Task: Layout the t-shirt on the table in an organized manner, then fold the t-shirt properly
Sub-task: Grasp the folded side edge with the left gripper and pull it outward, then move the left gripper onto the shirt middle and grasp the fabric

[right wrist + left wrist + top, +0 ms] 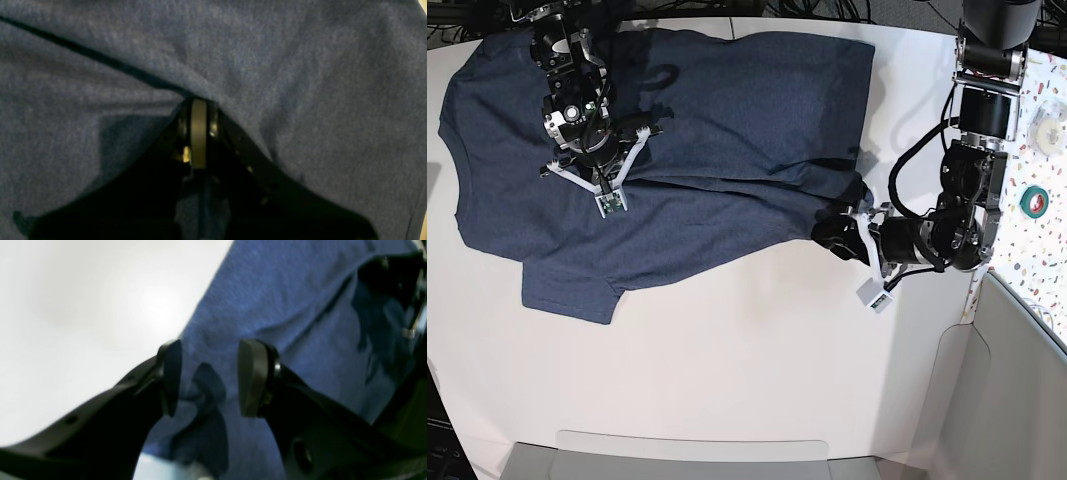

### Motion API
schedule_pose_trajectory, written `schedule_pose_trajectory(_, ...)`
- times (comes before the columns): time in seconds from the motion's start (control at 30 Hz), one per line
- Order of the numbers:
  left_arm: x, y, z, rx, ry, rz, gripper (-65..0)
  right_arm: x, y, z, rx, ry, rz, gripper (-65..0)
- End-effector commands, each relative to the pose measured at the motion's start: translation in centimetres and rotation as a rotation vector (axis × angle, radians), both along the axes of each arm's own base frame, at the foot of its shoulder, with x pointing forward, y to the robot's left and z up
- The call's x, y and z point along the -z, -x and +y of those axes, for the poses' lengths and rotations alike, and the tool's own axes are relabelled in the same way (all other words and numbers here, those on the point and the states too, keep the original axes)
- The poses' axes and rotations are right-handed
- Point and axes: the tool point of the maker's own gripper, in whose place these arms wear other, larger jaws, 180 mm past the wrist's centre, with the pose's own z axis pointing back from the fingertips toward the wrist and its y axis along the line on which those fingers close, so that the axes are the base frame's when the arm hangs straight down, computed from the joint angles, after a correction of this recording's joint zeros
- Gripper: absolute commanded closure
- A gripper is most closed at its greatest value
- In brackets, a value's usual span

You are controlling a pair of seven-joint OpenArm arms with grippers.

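Base view, item one: the t-shirt [727,110], dark navy heathered knit, lies spread over the upper half of the table [727,360], from about 9 o'clock across to 2 o'clock. One sleeve [567,290] juts toward 7 o'clock; a long crease runs across the body toward 3 o'clock. No lettering shows on the upper face.

Handling, judged: light, limp, no stiffness; it drapes and bunches when pulled, and likely slides easily on the smooth tabletop. Not fragile. Best taken at hems, corners or sleeve edges, pinching a small amount of cloth, since a mid-panel pinch only raises a tent.

Item two: right gripper [198,103], at 10 o'clock of the base view, over the shirt body. Jaws pressed together with fabric gathered at the tips; creases radiate from the pinch, so it appears to hold cloth.

Item three: left gripper [208,376], at 3 o'clock, at the shirt's edge near a bunched corner. Jaws stand apart, one pad [250,376] over cloth, nothing between them.
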Motion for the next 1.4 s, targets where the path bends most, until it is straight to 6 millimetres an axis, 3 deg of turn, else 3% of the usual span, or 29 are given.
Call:
schedule_pose_trajectory(0.0,-1.5,-1.3,0.0,-0.015,0.028,-0.044,-26.8,2.9,3.8,-1.3,0.03,0.044,0.196,0.0)
schedule_pose_trajectory(0.3,0.0,-2.8,-1.9,-0.027,0.038,-0.016,-26.9,2.9,3.9,-1.0,0.029,0.037,0.198,0.0)
schedule_pose_trajectory(0.47,1.9,-2.4,-2.4,0.019,-0.068,-0.043,-26.9,3.0,4.1,-1.0,0.029,0.037,0.203,0.0)
schedule_pose_trajectory(0.83,2.3,-1.9,-2.6,0.032,-0.076,-0.033,-26.3,3.0,4.0,-1.0,0.029,0.037,0.201,0.0)
schedule_pose_trajectory(0.93,2.4,-1.8,-2.6,0.036,-0.077,-0.03,-17.8,3.0,3.9,-1.0,0.029,0.037,0.2,0.0)
schedule_pose_trajectory(1.03,2.5,-1.7,-3.0,0.04,-0.072,-0.026,-0.8,3.0,3.9,-1.0,0.029,0.037,0.2,0.0)
schedule_pose_trajectory(1.1,2.7,-1.3,-2.9,0.052,-0.087,-0.008,0.0,3.0,3.9,-1.0,0.029,0.037,0.2,0.0)
schedule_pose_trajectory(1.27,0.3,-1.3,-4.3,0.106,-0.086,-0.081,0.0,3.0,3.9,-1.0,0.029,0.037,0.2,0.0)
schedule_pose_trajectory(1.37,-2.6,-0.2,-7.1,0.194,-0.073,-0.161,0.0,3.0,3.9,-0.9,0.029,0.035,0.2,0.0)
